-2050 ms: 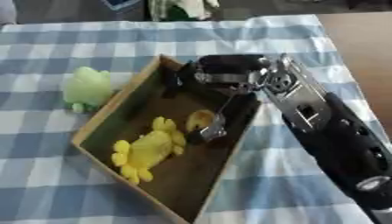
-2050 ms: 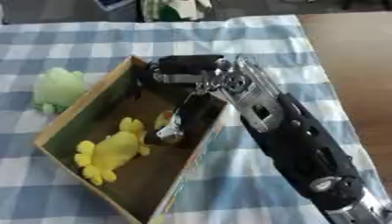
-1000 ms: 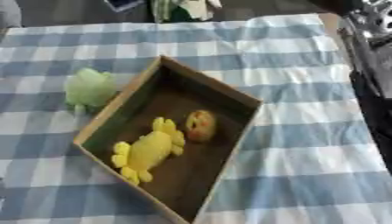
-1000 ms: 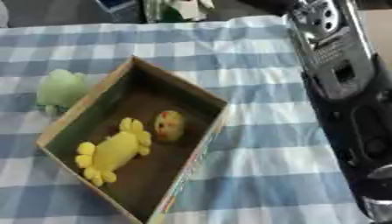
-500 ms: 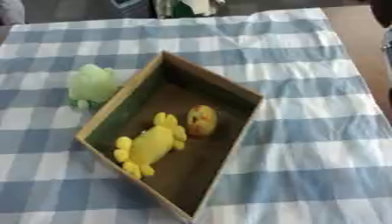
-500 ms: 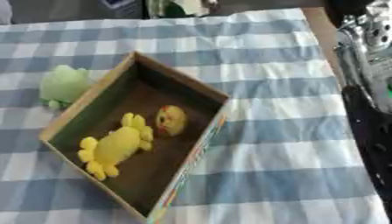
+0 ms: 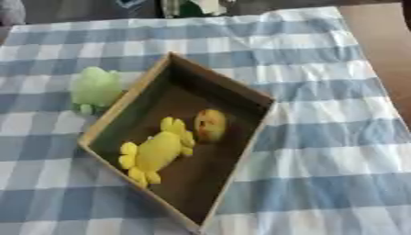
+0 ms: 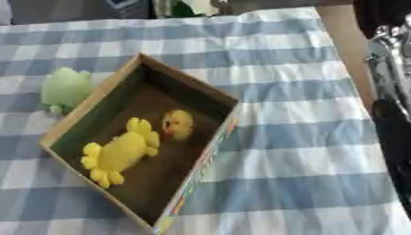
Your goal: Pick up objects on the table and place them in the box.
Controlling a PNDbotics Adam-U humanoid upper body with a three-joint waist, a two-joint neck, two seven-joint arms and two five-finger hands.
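Withdrawn, right arm shows only in right eye view, away from box.

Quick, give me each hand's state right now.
Left hand: not in view.
Right hand: not in view; only its arm shows at the right edge, away from the box.

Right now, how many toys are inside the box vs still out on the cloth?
2 inside the box: a yellow plush toy and a small orange-yellow toy beside it. 1 outside: a green plush toy against the box's left wall.
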